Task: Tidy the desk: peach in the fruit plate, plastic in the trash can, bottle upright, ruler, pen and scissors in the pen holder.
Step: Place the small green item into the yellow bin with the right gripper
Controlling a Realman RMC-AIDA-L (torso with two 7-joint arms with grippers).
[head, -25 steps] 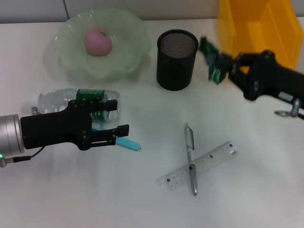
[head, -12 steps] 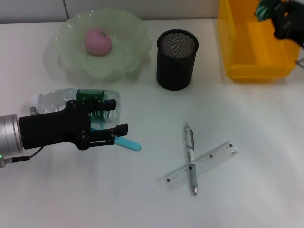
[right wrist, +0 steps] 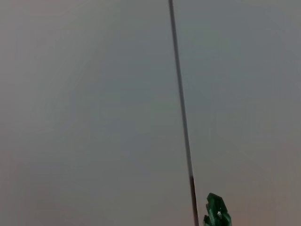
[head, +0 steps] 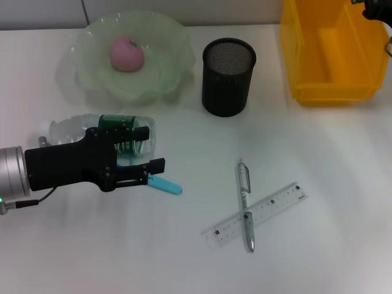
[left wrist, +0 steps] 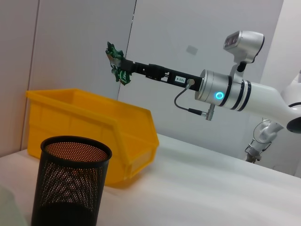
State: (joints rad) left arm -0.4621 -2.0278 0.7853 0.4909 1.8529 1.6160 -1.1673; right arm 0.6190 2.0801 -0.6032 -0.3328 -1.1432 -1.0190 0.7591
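Note:
The pink peach [head: 126,52] lies in the pale green fruit plate [head: 92,86]. My right gripper [left wrist: 125,66] is shut on the crumpled green plastic [left wrist: 115,66] and holds it high above the yellow trash can [left wrist: 94,125]. In the head view only its tip [head: 372,7] shows at the far right corner. The clear bottle [head: 79,128] lies on its side. My left gripper [head: 152,149] hovers open over the bottle's green label and the teal-handled scissors [head: 165,184]. The pen [head: 244,202] lies across the clear ruler [head: 275,206]. The black mesh pen holder [head: 228,76] stands upright.
The yellow trash can [head: 331,55] sits at the back right of the white desk, right of the pen holder. Open white desk surface [head: 331,184] lies to the front right of the ruler.
My right gripper has carried the plastic from beside the pen holder up and back to above the yellow trash can. The left arm has barely moved.

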